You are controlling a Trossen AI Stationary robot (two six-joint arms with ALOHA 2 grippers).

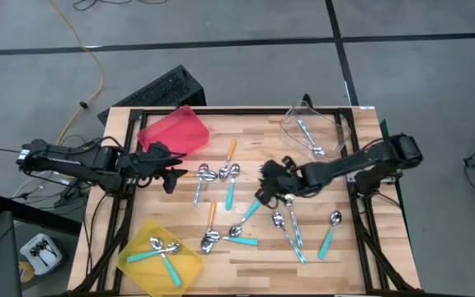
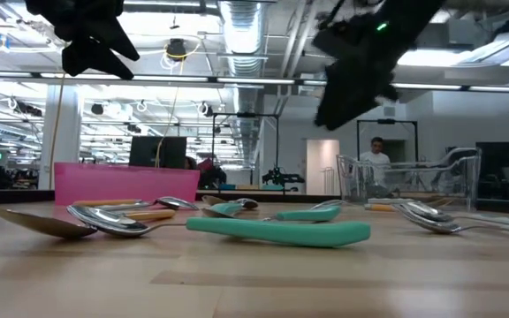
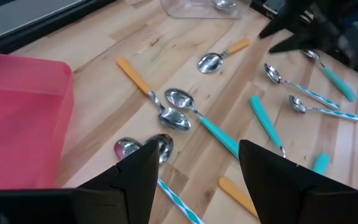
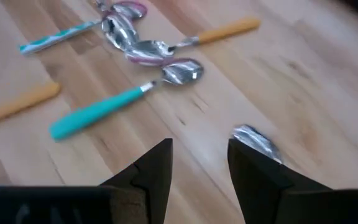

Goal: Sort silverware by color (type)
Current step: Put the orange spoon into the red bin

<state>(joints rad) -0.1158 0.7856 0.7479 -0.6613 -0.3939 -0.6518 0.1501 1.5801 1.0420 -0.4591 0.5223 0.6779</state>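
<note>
1. High view shows the sort barely begun: the yellow bin [image 1: 190, 266] at the near left corner holds two teal-handled spoons [image 1: 162, 252], the clear bin [image 1: 290, 122] at the far right holds one light-blue spoon [image 1: 308, 136], and the red bin [image 1: 174, 129] at the far left looks empty, as far as I can see.
2. Most of the silverware [image 1: 231, 183] lies loose on the table [image 1: 254, 256]: teal, orange and light-blue handles mixed across the middle and right.
3. Left gripper [image 1: 171, 174] hangs just beside the red bin, fingers partly apart, nothing between them.
4. Right gripper [image 1: 268, 186] hovers over mid-table, fingers partly apart and empty; a spoon bowl [image 4: 255, 140] sits just past them on the wood.
5. I'd judge nearly all the sorting is left.
</note>
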